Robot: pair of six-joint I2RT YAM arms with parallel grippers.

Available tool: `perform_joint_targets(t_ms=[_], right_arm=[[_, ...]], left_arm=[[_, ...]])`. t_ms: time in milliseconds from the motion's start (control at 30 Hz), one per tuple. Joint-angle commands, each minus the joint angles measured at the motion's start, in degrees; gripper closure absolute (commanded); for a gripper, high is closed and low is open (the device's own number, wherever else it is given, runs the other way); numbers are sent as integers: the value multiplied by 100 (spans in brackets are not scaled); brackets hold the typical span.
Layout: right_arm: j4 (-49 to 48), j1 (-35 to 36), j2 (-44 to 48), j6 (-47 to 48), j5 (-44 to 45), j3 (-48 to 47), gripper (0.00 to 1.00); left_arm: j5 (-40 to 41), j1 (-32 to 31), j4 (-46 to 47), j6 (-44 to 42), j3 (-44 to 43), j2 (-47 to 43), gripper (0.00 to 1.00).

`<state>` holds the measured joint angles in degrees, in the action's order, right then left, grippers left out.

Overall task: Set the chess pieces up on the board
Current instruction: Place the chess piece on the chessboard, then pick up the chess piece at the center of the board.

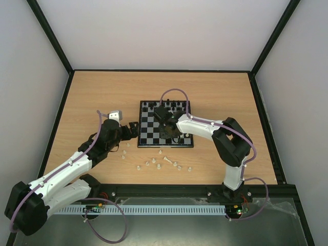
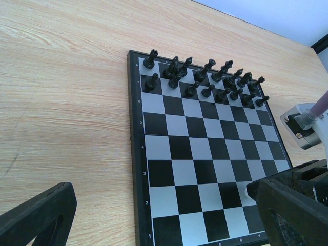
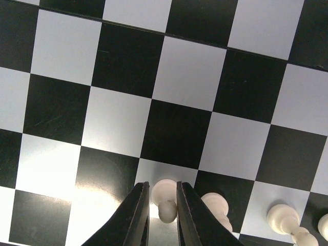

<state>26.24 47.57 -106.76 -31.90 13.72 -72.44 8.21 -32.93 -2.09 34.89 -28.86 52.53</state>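
Observation:
The board (image 1: 148, 134) lies mid-table, with black pieces (image 2: 205, 82) on its far two rows. My right gripper (image 3: 163, 192) hangs low over the board's near rows (image 1: 169, 130). Its fingers stand narrowly apart on either side of an upright whitish pawn (image 3: 165, 197) on a pale square, and a thin gap shows beside the pawn's head. Three more whitish pieces (image 3: 214, 205) (image 3: 284, 218) stand to its right. Several loose chess pieces (image 1: 159, 163) lie on the table in front of the board. My left gripper (image 1: 134, 128) hovers wide open and empty at the board's left edge.
The right arm's gripper body (image 2: 297, 189) covers the board's near right part in the left wrist view. Black frame rails (image 1: 164, 189) run along the table's near edge, and pale walls enclose the other sides.

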Motion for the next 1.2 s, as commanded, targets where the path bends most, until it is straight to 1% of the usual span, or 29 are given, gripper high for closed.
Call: perform_joint_targets(t_ms=[0, 200, 433, 533, 633, 767, 833, 1000, 1167], right_arm=[[180, -32, 19, 83, -66, 72, 83], [153, -32, 3, 83, -95, 125, 79], [70, -32, 412, 95, -108, 186, 77], [-154, -27, 873, 116, -172, 336, 73], [-463, -29, 1541, 148, -339, 612, 68], [-575, -29, 2452, 162, -397, 1047, 63], [-545, -28, 2872, 184, -431, 1306, 60], [-747, -22, 3519, 206, -545, 1980, 57], [-1026, -24, 3796, 286, -650, 2514, 56]], left_arm=[[85, 24, -11, -42, -8, -24, 1], [93, 29, -11, -40, -8, -25, 1], [95, 28, -11, -50, -5, -29, 1], [73, 29, -11, -53, -13, 7, 1], [60, 31, -35, -59, -27, 75, 1], [120, 55, -148, 12, -68, 303, 1], [22, 62, -194, 46, -112, 444, 1], [-40, 67, -799, 111, -510, 828, 1], [-240, 11, -1095, 245, -434, 967, 1]])
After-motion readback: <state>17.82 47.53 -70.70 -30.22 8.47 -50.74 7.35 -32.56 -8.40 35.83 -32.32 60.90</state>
